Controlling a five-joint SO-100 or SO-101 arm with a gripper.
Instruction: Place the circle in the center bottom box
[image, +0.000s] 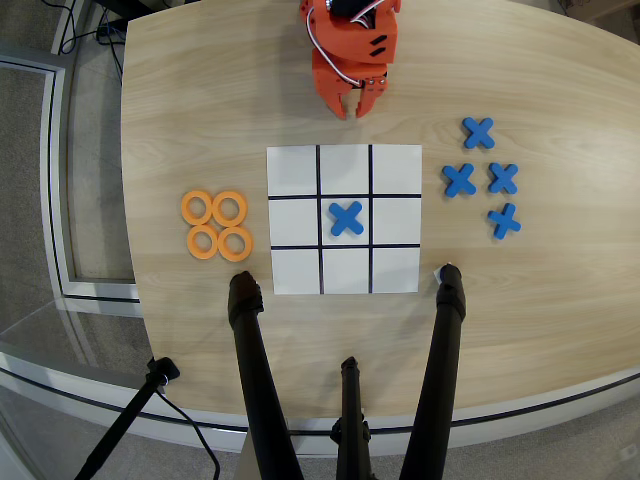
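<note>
Four orange rings sat in a tight two-by-two cluster on the counter, far off to the hand's side at the overhead view's left and well clear of the grid. Any one could serve as the circle; the upper-right one lay closest to the hand. They looked like thin, flat, stiff plastic: light, probably a bit slick, not fragile. Best hold, I'd judge, was across the rim, one finger through the hole and one outside. The neighbours were touching, so the outer edge was the cleaner approach.

The hand hung just beyond the grid's top edge, fingers pointing at it, a little apart and holding nothing.

The center bottom box, the middle cell of the row right in front of the hand, was bare. A blue X filled the centre cell just past it.

Four more spare X pieces lay out on the hand's other side.

Risk: nudging the ring stack while pinching.
</note>
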